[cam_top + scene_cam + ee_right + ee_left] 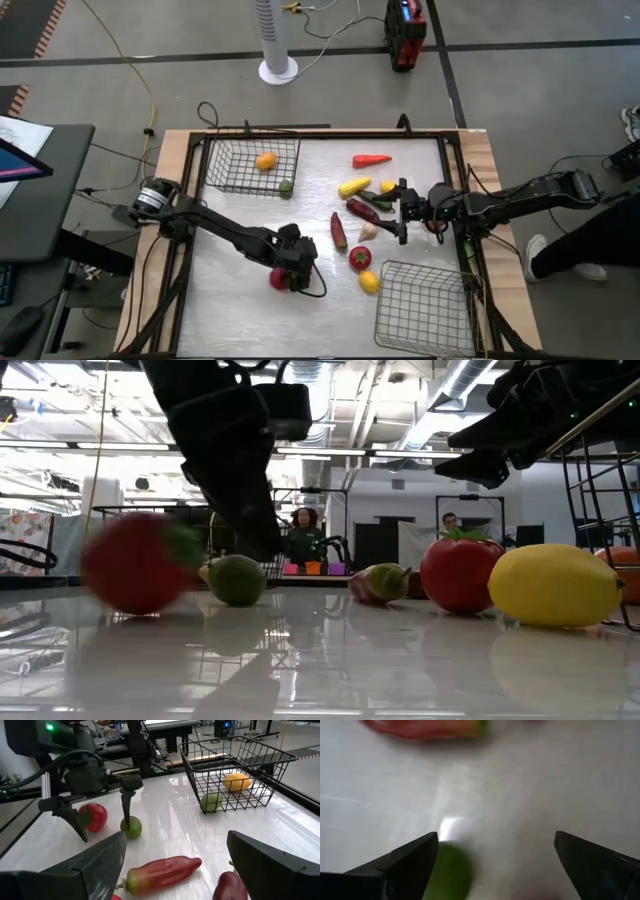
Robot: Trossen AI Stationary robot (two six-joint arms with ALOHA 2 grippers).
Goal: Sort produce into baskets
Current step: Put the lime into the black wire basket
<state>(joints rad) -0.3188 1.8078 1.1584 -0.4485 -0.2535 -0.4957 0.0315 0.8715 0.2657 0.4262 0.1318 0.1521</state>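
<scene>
- While the left hand (287, 268) hangs low with its fingers spread wide, a small green fruit (131, 827) sits right between them, gripped by nothing.
- Just beside it lies a red tomato (93, 816), glossy and smooth on the white bench (240, 310).
- Right hand (402, 211) waits open over the pile, farther off.

A lab hall: exposed ceiling ducts (400, 400), a white tower fan (277, 40), cables on concrete floor

Both arms (225, 232) are dark, jointed and slim, with black cables along them, ending in tapered black fingers (127, 805).
</scene>
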